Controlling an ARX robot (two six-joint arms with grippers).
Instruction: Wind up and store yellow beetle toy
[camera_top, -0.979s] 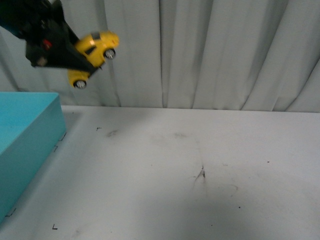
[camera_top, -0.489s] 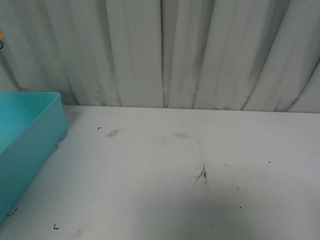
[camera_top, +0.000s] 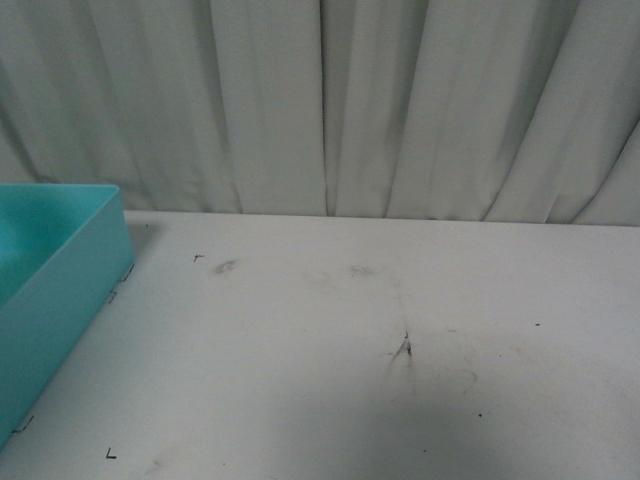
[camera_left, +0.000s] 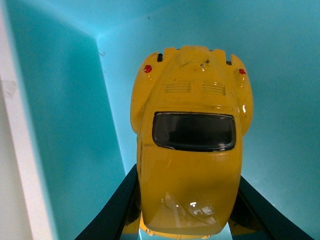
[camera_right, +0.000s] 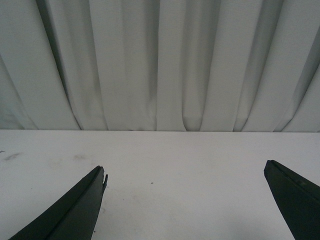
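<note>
Store step. L gripper (camera_left: 187, 205) clamped on yellow beetle toy (camera_left: 192, 150), hanging nose-down over teal bin (camera_left: 60, 125) floor; bin at table (camera_top: 400, 300) 9 o'clock. R gripper (camera_right: 185, 172) spread wide, empty. Next: lower, let go gently inside.

Left gripper (camera_left: 187, 200) seemingly snug on yellow beetle toy (camera_left: 192, 100), right gripper (camera_right: 185, 170) wide apart.

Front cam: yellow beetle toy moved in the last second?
Yes. The yellow beetle toy went left out of front view, beyond the teal box; left wrist view shows it over the box interior.
</note>
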